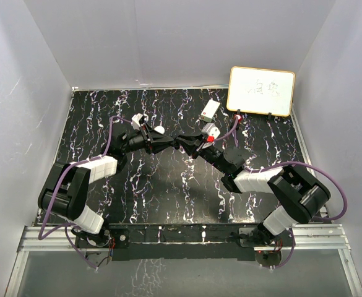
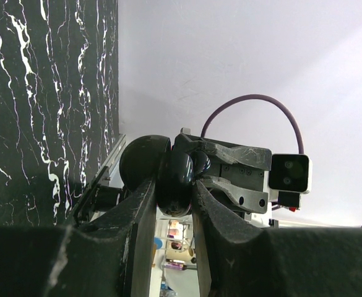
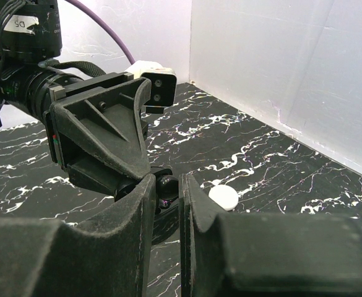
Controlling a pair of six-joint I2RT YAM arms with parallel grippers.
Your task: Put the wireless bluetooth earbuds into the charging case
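Your left gripper [image 2: 173, 193] clamps the glossy black charging case [image 2: 176, 170] aloft while your right gripper [image 3: 167, 187] pinches a tiny black earbud [image 3: 166, 182] just beside it; it looks light and slick, so grip its stubby body gently.

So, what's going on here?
Two robot arms meet above the table. The left hand grips a round black charging case. The right hand pinches a small black earbud close to it, apparently about to push it in. A white round puck lies on the table nearby.
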